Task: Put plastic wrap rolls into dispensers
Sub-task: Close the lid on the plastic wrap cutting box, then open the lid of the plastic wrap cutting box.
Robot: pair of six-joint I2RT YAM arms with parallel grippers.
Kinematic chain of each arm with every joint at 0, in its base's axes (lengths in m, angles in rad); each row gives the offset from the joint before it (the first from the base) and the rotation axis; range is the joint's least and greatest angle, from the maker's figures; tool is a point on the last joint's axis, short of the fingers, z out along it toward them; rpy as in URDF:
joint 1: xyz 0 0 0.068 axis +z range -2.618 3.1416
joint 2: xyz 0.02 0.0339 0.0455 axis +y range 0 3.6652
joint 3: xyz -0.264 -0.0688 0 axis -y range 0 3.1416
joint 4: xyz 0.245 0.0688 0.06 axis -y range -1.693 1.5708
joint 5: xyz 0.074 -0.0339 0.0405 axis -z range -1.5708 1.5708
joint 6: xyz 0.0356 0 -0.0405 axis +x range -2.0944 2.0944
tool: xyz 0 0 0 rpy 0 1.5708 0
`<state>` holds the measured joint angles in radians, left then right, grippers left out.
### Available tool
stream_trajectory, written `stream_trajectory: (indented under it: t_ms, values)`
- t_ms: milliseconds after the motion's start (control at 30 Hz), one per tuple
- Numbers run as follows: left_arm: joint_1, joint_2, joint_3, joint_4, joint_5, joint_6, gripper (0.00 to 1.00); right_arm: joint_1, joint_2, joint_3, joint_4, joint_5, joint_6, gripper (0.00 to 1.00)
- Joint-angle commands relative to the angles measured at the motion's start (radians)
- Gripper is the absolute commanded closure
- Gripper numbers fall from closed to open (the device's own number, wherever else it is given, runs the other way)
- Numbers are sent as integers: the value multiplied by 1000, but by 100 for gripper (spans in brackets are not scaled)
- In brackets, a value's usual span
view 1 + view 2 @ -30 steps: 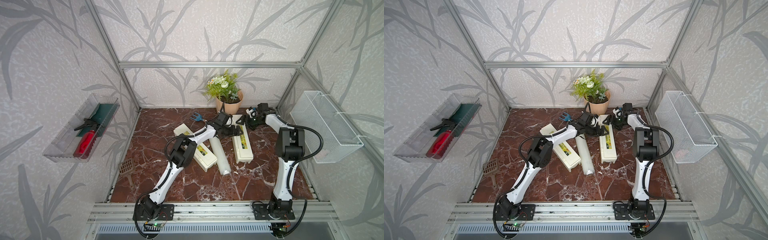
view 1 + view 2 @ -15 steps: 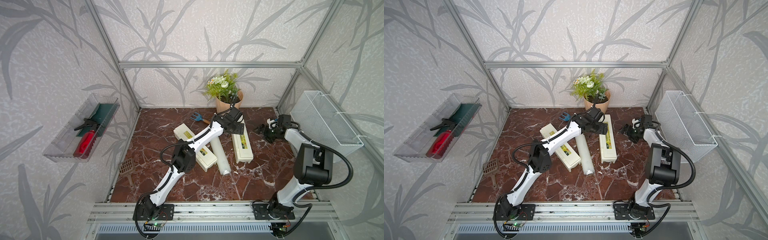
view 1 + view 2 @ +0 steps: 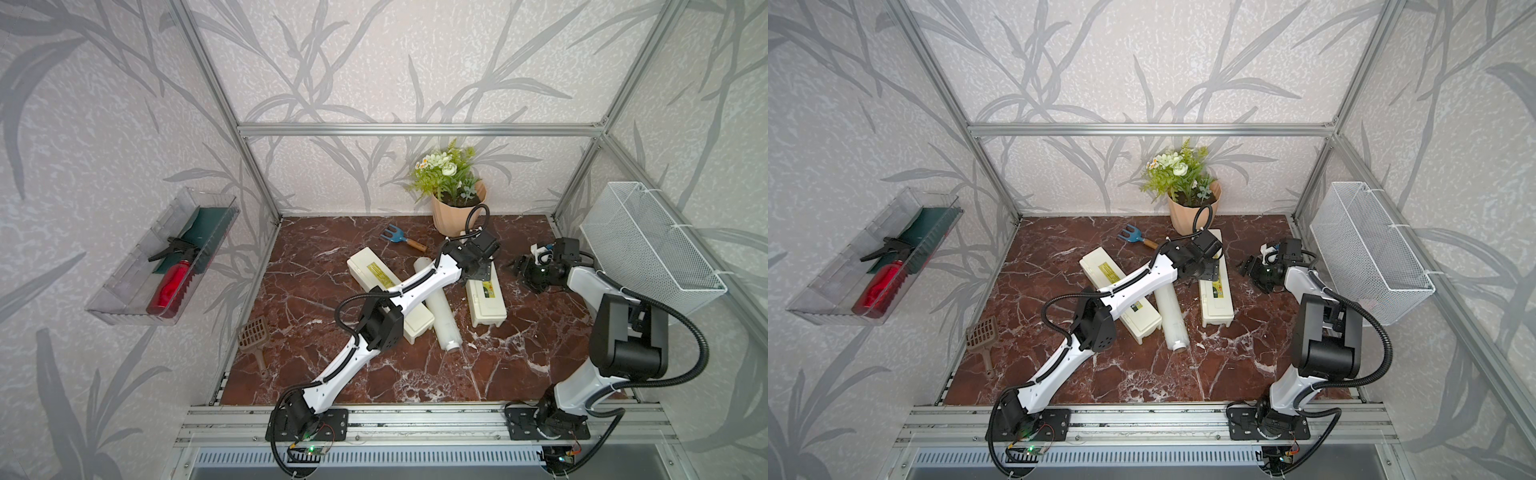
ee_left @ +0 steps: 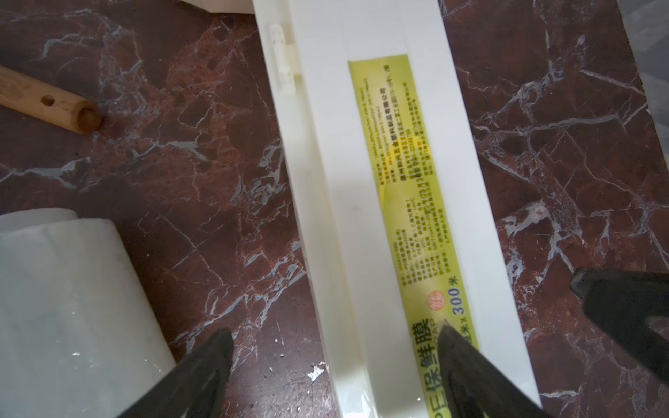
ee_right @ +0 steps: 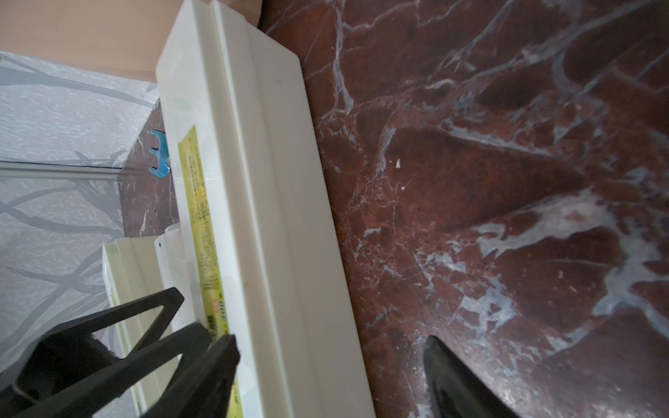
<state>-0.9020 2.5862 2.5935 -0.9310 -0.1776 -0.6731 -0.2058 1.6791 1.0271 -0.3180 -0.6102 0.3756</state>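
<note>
1. Noted one plastic wrap roll [image 3: 441, 309] lying flat on the marble tabletop [image 3: 478, 374], between the two dispensers and outside both. Far end [image 4: 65, 289] visible in the left wrist view.
2. Found left dispenser [image 3: 376, 276] lying diagonally, lid shut, label up, partly covered by the left arm. Near end just beside the roll; contact not discernible.
3. Found right dispenser [image 3: 487, 301] with lid shut and yellow-green label up, far end near the flower pot [image 3: 453, 214].
4. Observed left tool [image 4: 333, 331] open, gripping nothing, poised above the far half of the right dispenser. One finger [image 4: 206, 365] over bare tabletop between roll and dispenser, the other over the label.
5. Observed right tool [image 5: 331, 340] open and empty, beside the right dispenser on its outer side, apart from it in both top views.
6. Recorded also:
   - blue hand fork [image 3: 397, 237] between left dispenser and flower pot
   - brown scoop [image 3: 252, 332] at the tabletop's left edge
   - wire mesh basket [image 3: 648, 245] on the right wall
   - red spray bottle [image 3: 172, 286] in a clear wall tray [image 3: 120, 291]
</note>
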Motion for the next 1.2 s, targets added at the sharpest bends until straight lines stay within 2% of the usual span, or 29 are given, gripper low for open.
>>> stream_trajectory:
  t_ms: [0,200,400,800,1167]
  values:
    - [-14,-12,24,-14,-54,-5,12,18,22,-64,17,-4,19,28]
    - [-35,-21,24,-3,-39,27,12,58,56,-103,8,16,-6,40]
    - [-37,-6,24,2,-30,33,11,110,60,-126,35,-8,8,45]
    - [-38,19,23,-16,-26,63,12,122,33,-148,69,-11,19,45]
    - [-56,20,23,-6,-35,74,13,184,50,-169,123,-26,48,47]
